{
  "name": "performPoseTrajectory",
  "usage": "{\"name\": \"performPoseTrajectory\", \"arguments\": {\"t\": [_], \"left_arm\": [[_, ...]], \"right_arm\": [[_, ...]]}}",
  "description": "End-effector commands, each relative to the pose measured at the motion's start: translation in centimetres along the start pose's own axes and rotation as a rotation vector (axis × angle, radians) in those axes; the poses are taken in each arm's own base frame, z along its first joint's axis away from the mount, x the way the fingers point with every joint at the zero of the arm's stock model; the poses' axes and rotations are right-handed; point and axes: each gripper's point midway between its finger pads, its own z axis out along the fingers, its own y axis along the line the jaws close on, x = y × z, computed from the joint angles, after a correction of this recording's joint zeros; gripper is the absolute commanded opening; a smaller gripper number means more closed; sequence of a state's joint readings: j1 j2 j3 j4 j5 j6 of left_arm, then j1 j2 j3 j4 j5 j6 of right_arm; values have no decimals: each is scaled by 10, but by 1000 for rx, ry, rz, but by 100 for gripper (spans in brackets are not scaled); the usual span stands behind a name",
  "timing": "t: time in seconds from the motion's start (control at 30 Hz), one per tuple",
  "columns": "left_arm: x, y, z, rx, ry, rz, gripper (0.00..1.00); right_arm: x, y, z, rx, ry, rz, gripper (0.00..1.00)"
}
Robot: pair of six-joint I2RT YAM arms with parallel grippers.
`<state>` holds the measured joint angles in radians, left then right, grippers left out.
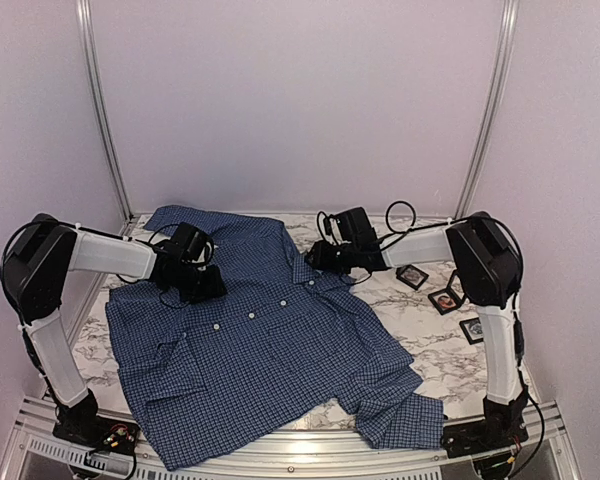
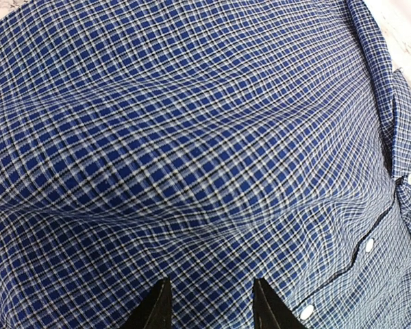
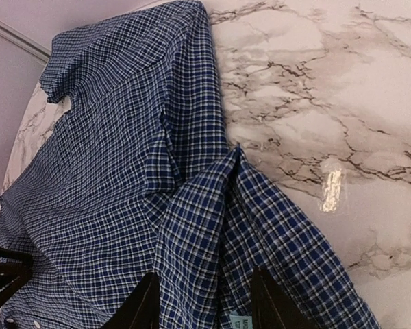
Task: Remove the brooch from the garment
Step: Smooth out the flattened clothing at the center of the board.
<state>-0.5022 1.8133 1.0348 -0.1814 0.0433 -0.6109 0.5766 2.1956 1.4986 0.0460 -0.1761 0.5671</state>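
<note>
Marble-patterned white tabletop (image 1: 435,345) inside pale lilac walls carries a blue-and-white checked cotton shirt (image 1: 270,350), spread flat with its button placket running diagonally and its collar toward the far side. To the right of the shirt, 4 small black-framed square items (image 1: 445,298) lie on the marble; whether any is a brooch is too small to tell. I cannot make out a brooch on the cloth with any certainty in these views, so I cannot say where it sits or whether it is already off.

At the shirt's far-left shoulder area, the left gripper (image 2: 209,305) hovers just above the fabric with its 2 dark fingers spread apart and nothing between them. By the collar, the right gripper (image 3: 204,301) has its fingers likewise parted, straddling a raised fold of checked cloth without visibly pinching it.

Judging from this, good work here means lining up with the pin before closing on anything: one gripper should pin the fabric flat near the collar while the other removes the brooch, since loose cotton will bunch and lift with any pull.
</note>
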Motion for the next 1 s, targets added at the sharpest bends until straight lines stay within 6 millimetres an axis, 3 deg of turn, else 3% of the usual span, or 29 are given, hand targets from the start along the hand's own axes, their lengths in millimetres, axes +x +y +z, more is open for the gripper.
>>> {"name": "performPoseTrajectory", "arguments": {"t": [0.0, 0.3, 0.57, 0.97], "left_arm": [[-6, -1, -7, -3, -9, 13, 41], [-8, 2, -9, -9, -13, 10, 41], [-9, 3, -12, -7, -16, 9, 41], [-19, 4, -23, -3, -31, 9, 42]], "right_arm": [[7, -19, 9, 31, 14, 38, 44], [1, -68, 14, 124, 2, 84, 44], [-1, -95, 21, 232, 19, 50, 44], [-31, -158, -5, 409, -48, 105, 45]]}}
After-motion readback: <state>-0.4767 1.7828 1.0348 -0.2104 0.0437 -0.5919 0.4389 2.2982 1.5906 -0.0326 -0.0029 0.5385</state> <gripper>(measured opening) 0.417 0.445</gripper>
